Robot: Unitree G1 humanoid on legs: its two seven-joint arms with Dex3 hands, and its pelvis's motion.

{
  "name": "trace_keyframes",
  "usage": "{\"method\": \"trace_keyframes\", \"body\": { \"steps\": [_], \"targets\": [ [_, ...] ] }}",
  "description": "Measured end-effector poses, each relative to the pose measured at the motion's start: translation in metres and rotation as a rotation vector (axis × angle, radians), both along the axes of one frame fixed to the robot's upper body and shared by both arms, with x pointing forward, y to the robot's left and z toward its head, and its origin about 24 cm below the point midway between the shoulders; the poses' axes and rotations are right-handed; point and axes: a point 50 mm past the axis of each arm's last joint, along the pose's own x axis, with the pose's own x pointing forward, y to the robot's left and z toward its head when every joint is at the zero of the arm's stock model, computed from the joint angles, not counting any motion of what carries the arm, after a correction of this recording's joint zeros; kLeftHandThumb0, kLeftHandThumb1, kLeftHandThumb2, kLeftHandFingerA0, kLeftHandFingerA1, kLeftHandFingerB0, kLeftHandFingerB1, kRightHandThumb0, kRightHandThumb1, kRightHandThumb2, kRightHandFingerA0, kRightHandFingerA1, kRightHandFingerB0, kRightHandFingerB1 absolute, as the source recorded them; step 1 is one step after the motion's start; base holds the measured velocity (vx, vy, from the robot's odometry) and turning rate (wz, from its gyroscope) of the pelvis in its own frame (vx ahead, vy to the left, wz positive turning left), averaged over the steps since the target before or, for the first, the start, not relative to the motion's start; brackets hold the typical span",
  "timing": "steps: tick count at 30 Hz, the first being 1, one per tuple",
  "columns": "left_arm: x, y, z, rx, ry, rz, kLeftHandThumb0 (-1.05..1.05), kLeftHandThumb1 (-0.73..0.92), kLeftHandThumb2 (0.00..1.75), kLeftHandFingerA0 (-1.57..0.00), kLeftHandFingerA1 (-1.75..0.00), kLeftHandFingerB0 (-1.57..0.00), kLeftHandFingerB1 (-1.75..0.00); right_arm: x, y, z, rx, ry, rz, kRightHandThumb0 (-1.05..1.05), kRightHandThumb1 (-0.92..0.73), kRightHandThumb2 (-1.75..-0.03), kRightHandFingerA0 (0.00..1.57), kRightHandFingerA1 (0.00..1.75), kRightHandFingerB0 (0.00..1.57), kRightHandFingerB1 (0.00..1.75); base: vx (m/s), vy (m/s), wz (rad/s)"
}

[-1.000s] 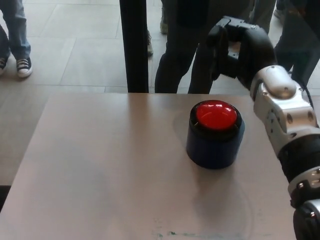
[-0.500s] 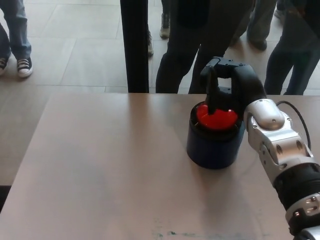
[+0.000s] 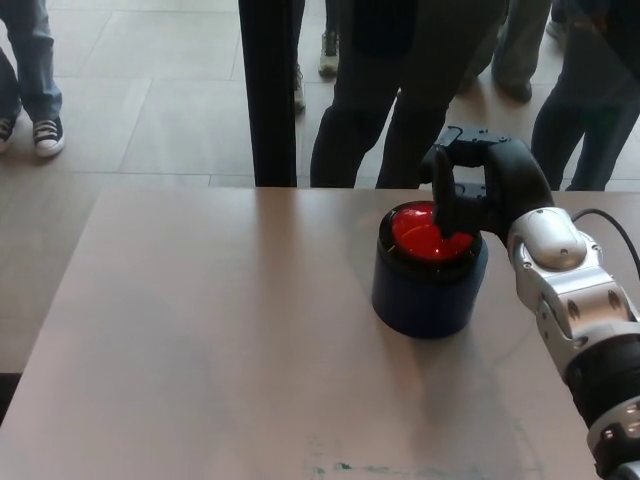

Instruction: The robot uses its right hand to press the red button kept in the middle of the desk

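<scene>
Pale grey-brown flat desk top fills the lower frame. Landmark: the dark blue cylindrical housing, standing upright on the desk, right of the desk's centre line and nearer its far edge.

Beyond the far edge, behind the housing: grey tiled floor, a black vertical post up-left of the housing, and several standing people's legs in dark trousers. One more person in blue jeans and dark sneakers stands far left of the housing.

Silver-and-black right forearm enters from the right of the housing and angles up toward it.

Black right hand sits over the housing's top right rim. Its fingers curl downward, clenched on nothing; one fingertip rests on the cap.

Glossy red round button cap is set into the top of the housing, ringed by a black collar; its right part is hidden by the hand.

Left hand: not visible.
</scene>
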Motion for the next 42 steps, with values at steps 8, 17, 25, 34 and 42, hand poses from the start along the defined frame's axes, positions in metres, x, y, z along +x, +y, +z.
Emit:
{"method": "trace_keyframes", "body": {
  "steps": [8,17,25,34,42],
  "targets": [
    [0.0,0.0,0.001,0.006,-0.008,0.0,-0.71,0.76,0.64,-0.36,-0.36,-0.27,-0.32,-0.001,0.003,-0.003,-0.017,-0.011,0.003,-0.22,-0.43,-1.31,0.95,1.75,0.8,1.62,0.0,0.0,0.0],
    [-0.003,0.0,0.0,-0.001,0.003,0.01,-0.75,0.59,0.93,-0.31,-0.5,-0.22,-0.45,-0.007,-0.007,-0.022,-0.094,0.007,-0.022,-0.3,-0.46,-1.18,1.22,1.42,1.07,1.33,0.0,0.0,0.0],
    [-0.002,0.001,0.001,0.006,-0.005,0.008,-0.74,0.61,0.92,-0.29,-0.48,-0.22,-0.44,-0.012,-0.011,-0.034,-0.131,-0.004,-0.035,-0.3,-0.47,-1.17,1.23,1.41,1.08,1.32,0.0,0.0,0.0],
    [-0.003,0.0,0.001,0.005,-0.001,0.007,-0.74,0.61,0.91,-0.27,-0.48,-0.2,-0.43,-0.01,-0.008,-0.028,-0.155,-0.025,-0.03,-0.23,-0.48,-1.2,0.93,1.75,0.79,1.65,0.0,0.0,0.0],
    [-0.009,-0.004,-0.005,-0.02,0.006,0.02,-0.69,0.78,0.64,-0.32,-0.36,-0.25,-0.32,-0.001,-0.005,-0.008,-0.212,-0.026,-0.008,-0.2,-0.48,-1.11,0.88,1.75,0.75,1.61,0.0,0.0,0.0]
  ]
}}
